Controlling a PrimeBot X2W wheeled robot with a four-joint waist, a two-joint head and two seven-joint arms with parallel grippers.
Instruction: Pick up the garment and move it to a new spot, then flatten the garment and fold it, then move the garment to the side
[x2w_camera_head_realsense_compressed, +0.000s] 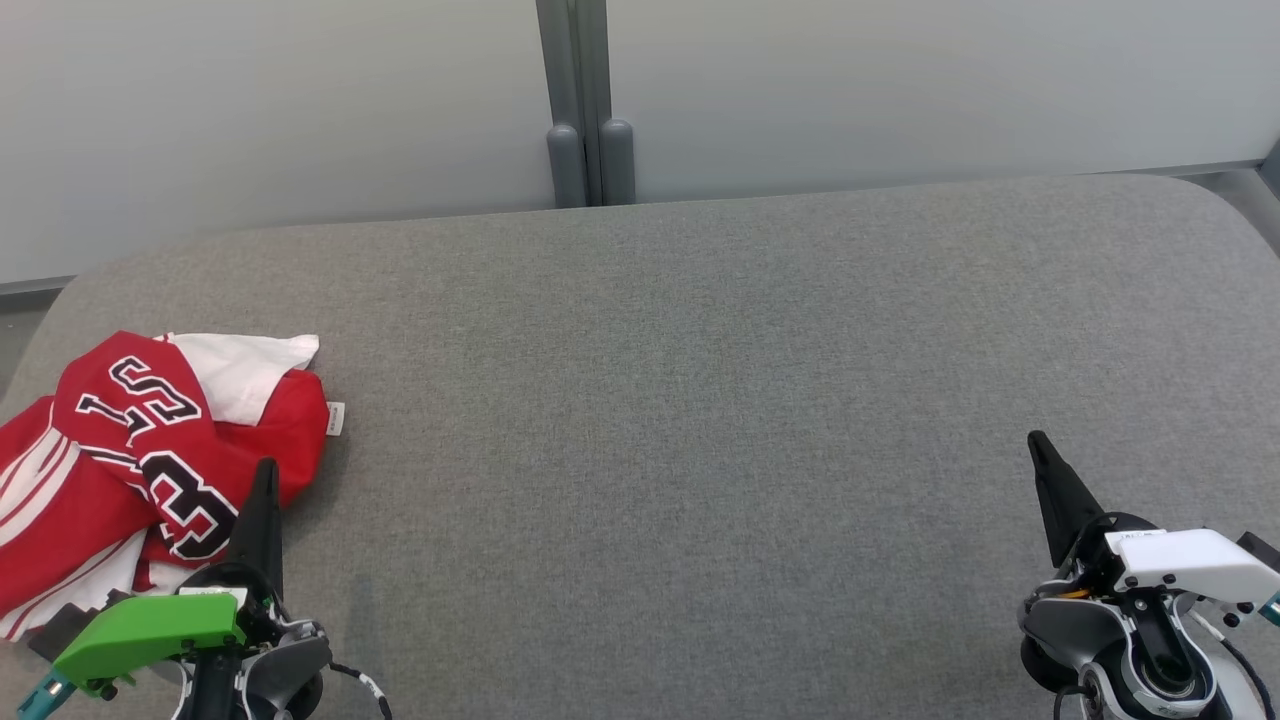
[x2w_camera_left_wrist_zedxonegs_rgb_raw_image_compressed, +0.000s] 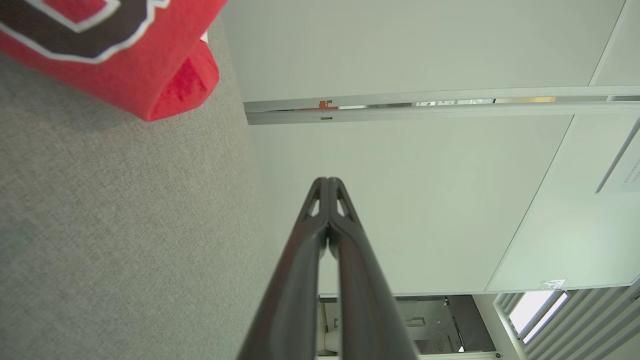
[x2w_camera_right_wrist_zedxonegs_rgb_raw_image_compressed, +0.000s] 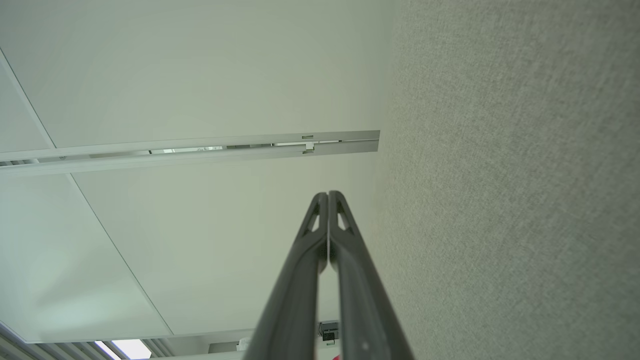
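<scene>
Two grippers low at the near edge of the grey cushion (x2w_camera_head_realsense_compressed: 700, 400). Closest on one side, the left gripper (x2w_camera_head_realsense_compressed: 266, 475), fingers pressed tight together, holding nothing, tip right by the garment (x2w_camera_head_realsense_compressed: 150, 440). Well apart on the other side, the right gripper (x2w_camera_head_realsense_compressed: 1040, 450), fingers pressed together too, holding nothing. Red and white garment all bunched up at the left end of the cushion, partly past the edge of the head view. Not picked up yet. Could go wrong from here: poking down with shut fingers and only pushing the cloth around; pinching just one thin layer and pulling the pile into a worse tangle; dragging it off the left end, so close by. Counted: two grippers, one garment, one cushion. Farther back, two pale wall panels (x2w_camera_head_realsense_compressed: 300, 110) and one grey post (x2w_camera_head_realsense_compressed: 588, 90) between them.
</scene>
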